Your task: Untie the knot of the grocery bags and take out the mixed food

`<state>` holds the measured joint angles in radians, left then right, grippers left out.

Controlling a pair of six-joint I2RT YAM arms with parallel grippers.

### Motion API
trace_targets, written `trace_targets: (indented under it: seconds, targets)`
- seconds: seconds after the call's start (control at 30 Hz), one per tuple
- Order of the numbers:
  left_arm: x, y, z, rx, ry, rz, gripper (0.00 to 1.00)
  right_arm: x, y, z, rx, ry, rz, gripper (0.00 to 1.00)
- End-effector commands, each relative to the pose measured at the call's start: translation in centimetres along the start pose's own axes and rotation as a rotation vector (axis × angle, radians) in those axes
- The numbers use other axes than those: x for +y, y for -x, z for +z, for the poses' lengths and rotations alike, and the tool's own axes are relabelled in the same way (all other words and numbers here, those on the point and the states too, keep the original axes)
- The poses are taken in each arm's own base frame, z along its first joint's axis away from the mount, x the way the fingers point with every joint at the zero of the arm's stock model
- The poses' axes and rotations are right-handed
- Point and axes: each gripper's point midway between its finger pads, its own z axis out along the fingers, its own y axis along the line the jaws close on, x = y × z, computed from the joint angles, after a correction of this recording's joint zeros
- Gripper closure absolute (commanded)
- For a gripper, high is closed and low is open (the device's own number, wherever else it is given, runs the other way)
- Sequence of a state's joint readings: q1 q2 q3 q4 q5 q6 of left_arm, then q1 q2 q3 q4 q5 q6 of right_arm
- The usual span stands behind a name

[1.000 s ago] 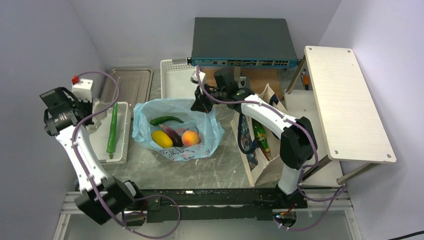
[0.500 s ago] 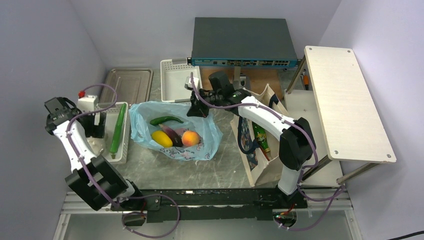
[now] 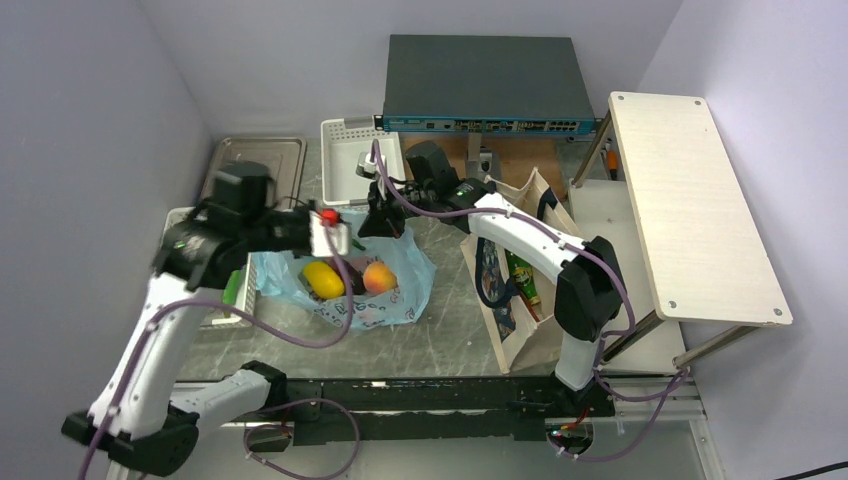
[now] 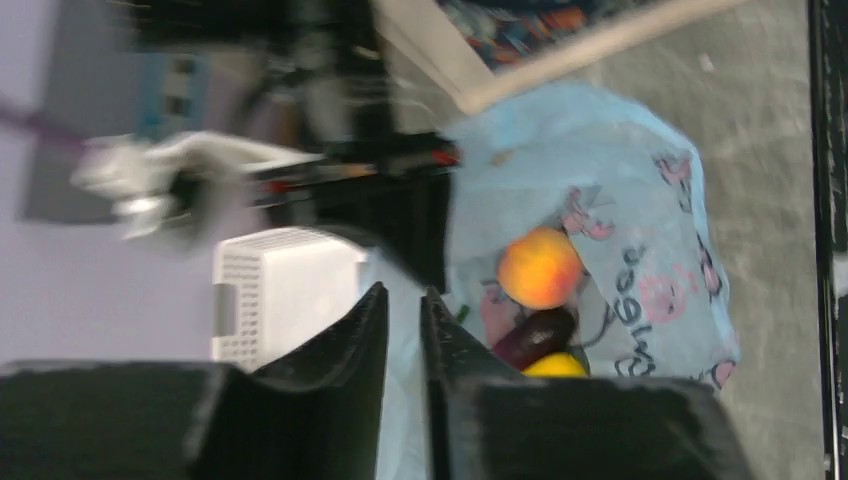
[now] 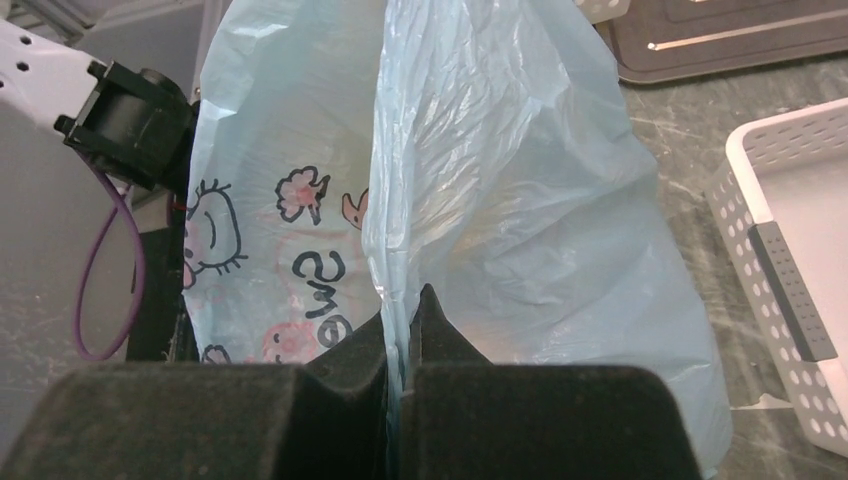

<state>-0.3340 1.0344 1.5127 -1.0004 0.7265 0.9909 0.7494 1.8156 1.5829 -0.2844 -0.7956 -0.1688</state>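
Observation:
The light-blue grocery bag [image 3: 405,285] lies open mid-table; no knot shows. Inside are a round orange fruit [image 3: 378,277], a yellow fruit [image 3: 323,280] and a purple aubergine [image 4: 535,335]. My right gripper [image 3: 385,220] is shut on the bag's far rim and holds it up; the plastic runs between its fingers in the right wrist view [image 5: 402,310]. My left gripper [image 3: 330,235] hovers over the bag's left side, its jaws a narrow gap apart and empty [image 4: 404,295]. A green cucumber [image 3: 232,287] lies in the left tray, mostly hidden by my left arm.
A beige tote [image 3: 520,290] with a green bottle stands right of the bag. A white basket [image 3: 345,150] and a metal tray [image 3: 285,160] sit at the back. A network switch [image 3: 485,85] and a wooden shelf [image 3: 680,200] stand behind and to the right.
My left arm left the cucumber in the left tray and swung right, over the bag. My right gripper shifted slightly left, still holding the bag's rim.

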Motion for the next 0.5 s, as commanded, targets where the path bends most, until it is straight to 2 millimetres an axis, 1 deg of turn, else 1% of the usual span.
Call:
trace_targets:
  seconds: [0.0, 0.07, 0.13, 0.17, 0.2, 0.23, 0.3, 0.37, 0.4, 0.43, 0.47]
  targets:
    - [-5.8, -8.2, 4.2, 0.224, -0.236, 0.08, 0.84, 0.1, 1.7, -0.8, -0.052, 0.0, 0.018, 1.0]
    - [-7.8, -11.7, 4.5, 0.303, -0.277, 0.109, 0.89, 0.2, 1.7, -1.2, -0.052, -0.01, 0.025, 1.0]
    - [-9.4, -15.5, 4.6, 0.41, -0.297, 0.108, 0.92, 0.3, 1.8, -1.5, -0.056, -0.02, 0.026, 1.0]
    - [-10.4, -17.9, 4.5, 0.487, -0.311, 0.103, 0.93, 0.3, 1.7, -1.5, -0.057, -0.02, 0.027, 1.0]
    - [-10.3, -19.0, 4.6, 0.526, -0.293, 0.105, 0.93, 0.4, 1.7, -1.5, -0.057, -0.02, 0.031, 1.0]
    - [-11.1, -20.8, 4.4, 0.582, -0.307, 0.102, 0.93, 0.4, 1.6, -1.5, -0.055, -0.019, 0.034, 1.0]
    - [-13.2, -23.3, 3.5, 0.666, -0.376, 0.095, 0.94, 0.3, 1.6, -1.5, -0.053, -0.023, 0.031, 1.0]
    - [-15.3, -23.7, 2.3, 0.677, -0.452, 0.082, 0.94, 0.2, 1.7, -1.6, -0.052, -0.03, 0.018, 1.0]
    - [-16.5, -23.6, 1.6, 0.674, -0.498, 0.072, 0.94, 0.1, 1.8, -1.7, -0.051, -0.036, 0.013, 1.0]
    - [-18.1, -23.4, 0.5, 0.681, -0.568, 0.044, 0.94, 0.1, 1.8, -1.8, -0.05, -0.041, 0.008, 1.0]
    - [-19.1, -23.3, -0.3, 0.687, -0.614, 0.026, 0.94, 0.1, 1.8, -1.8, -0.049, -0.044, 0.004, 1.0]
